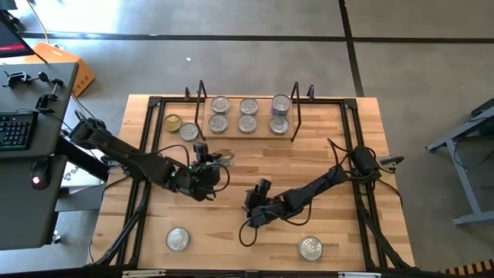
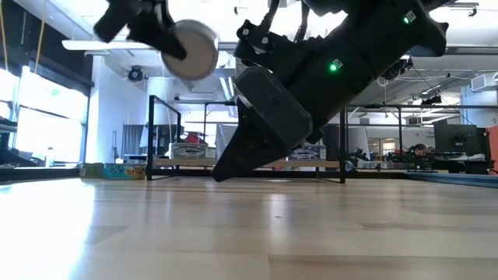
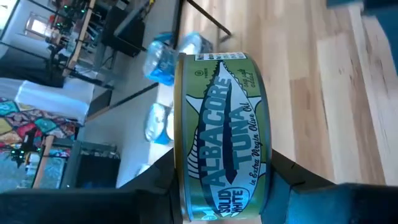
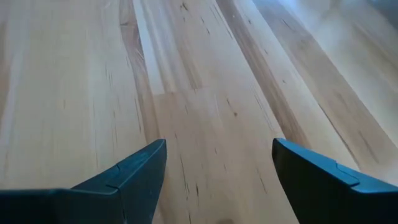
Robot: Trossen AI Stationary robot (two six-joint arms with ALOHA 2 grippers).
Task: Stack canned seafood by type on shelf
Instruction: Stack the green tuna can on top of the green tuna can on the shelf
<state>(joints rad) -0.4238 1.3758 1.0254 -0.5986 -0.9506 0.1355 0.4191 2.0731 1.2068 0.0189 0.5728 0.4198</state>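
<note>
My left gripper is shut on a tin of canned seafood with a green albacore tuna label, held high above the table in front of the shelf. Several silver-lidded tins stand on the shelf's board. A gold-lidded tin and a silver one stand just left of the shelf. Two more tins stand near the front edge. My right gripper hangs open low over bare wood at mid-table. My left gripper pinches the tin between its two fingers, one on each flat end, with the fingers across the tin's height. The tin is lifted clear and tipped on its side, its round face toward the table's near edge.
The shelf's black wire uprights rise at both its ends. A black frame runs round the tabletop. Bare wood lies between the two grippers and the near tins.
</note>
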